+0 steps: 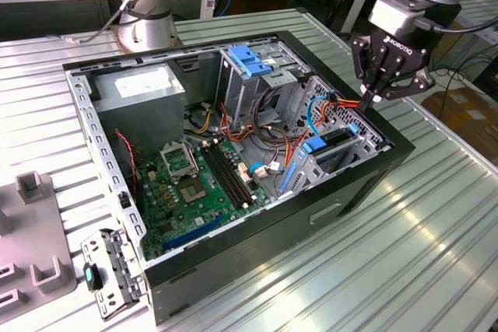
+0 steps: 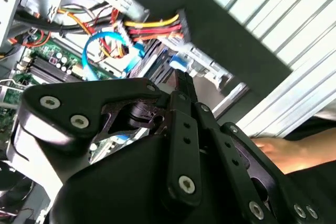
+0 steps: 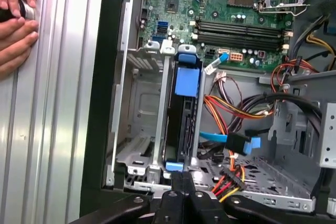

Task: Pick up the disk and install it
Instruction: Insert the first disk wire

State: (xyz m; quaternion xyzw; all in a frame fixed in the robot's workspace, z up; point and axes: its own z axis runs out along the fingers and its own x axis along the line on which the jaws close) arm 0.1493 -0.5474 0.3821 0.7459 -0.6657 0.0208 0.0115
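The disk (image 3: pixel 176 129) sits edge-on, mostly hidden within the drive cage (image 3: pixel 137 108); the gripper (image 3: pixel 181 178), fingers pinched together empty, is just beside its blue end.

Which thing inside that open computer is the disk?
Find the open computer case, then the grey cage in its corner nearest the gripper. The disk stands on edge in that cage: a dark slab with blue rails, set among bare grey metal.
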